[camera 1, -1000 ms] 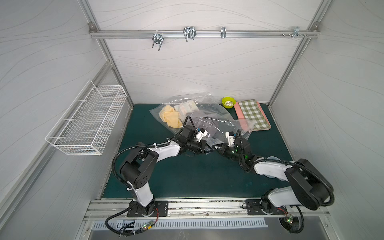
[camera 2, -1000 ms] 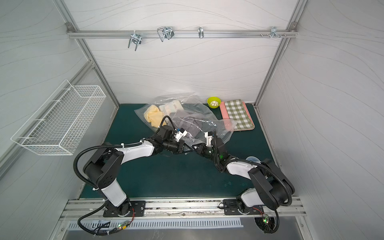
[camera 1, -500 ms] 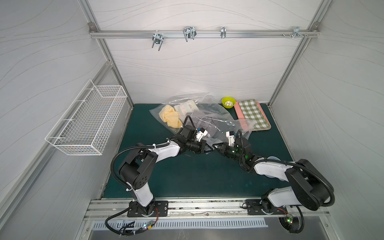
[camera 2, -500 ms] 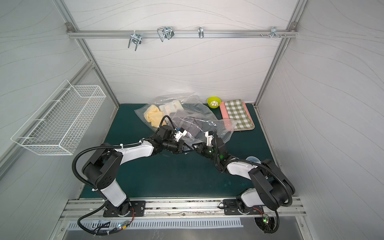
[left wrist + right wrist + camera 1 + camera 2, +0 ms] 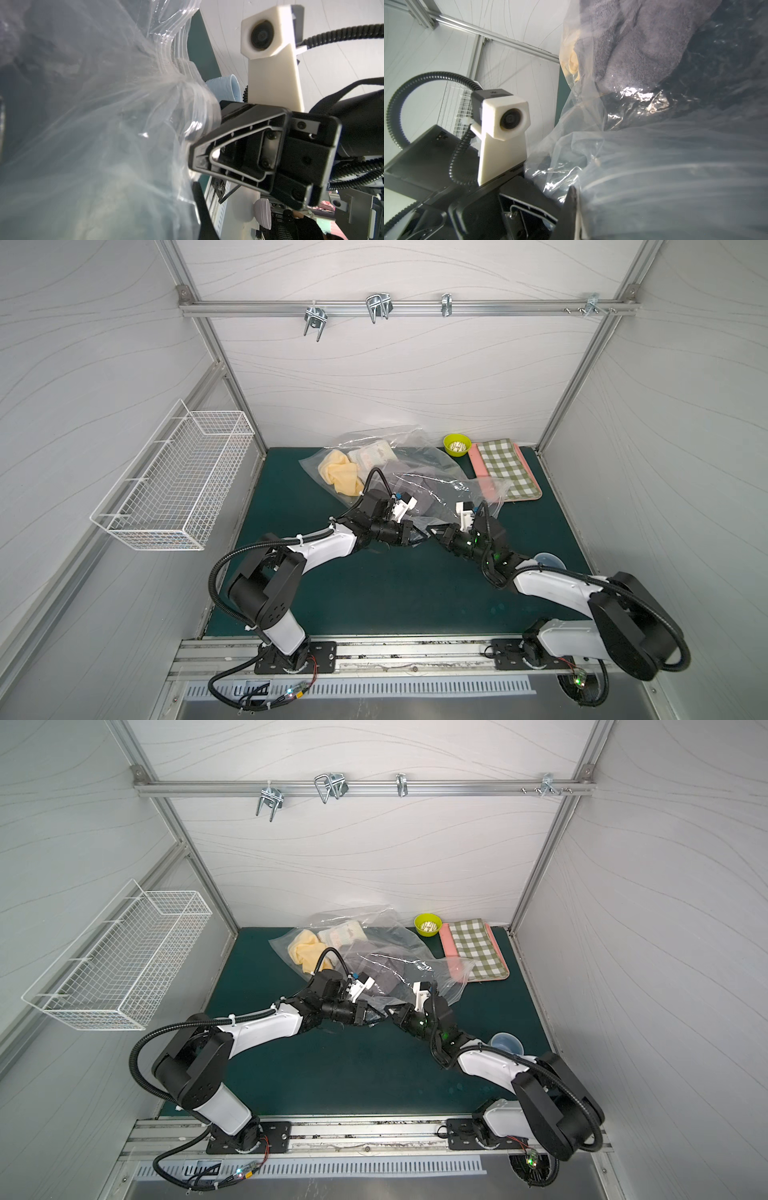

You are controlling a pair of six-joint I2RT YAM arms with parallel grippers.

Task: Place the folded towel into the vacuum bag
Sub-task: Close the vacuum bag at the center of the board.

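Note:
The vacuum bag [image 5: 419, 472] [image 5: 386, 957] lies crumpled on the green mat, clear and crinkly. Inside it I see a grey folded towel [image 5: 633, 41] [image 5: 422, 493], a yellow cloth [image 5: 340, 475] and a whitish packet [image 5: 372, 454]. Both grippers meet at the bag's near edge. My left gripper [image 5: 417, 537] [image 5: 375, 1018] [image 5: 196, 185] is shut on the plastic there. Facing it, my right gripper [image 5: 436, 533] [image 5: 392, 1013] [image 5: 572, 189] is shut on the ribbed zip strip, which bunches between its jaws in the left wrist view [image 5: 202, 129].
A green checked cloth [image 5: 509, 468] lies on a pink board at the back right, beside a lime bowl [image 5: 457, 445]. A pale blue cup [image 5: 548, 562] [image 5: 224, 89] stands by the right arm. A white wire basket [image 5: 174, 481] hangs on the left wall.
The right gripper has closed on the bag's edge. Both arms have risen a little, and the left grip is unchanged.

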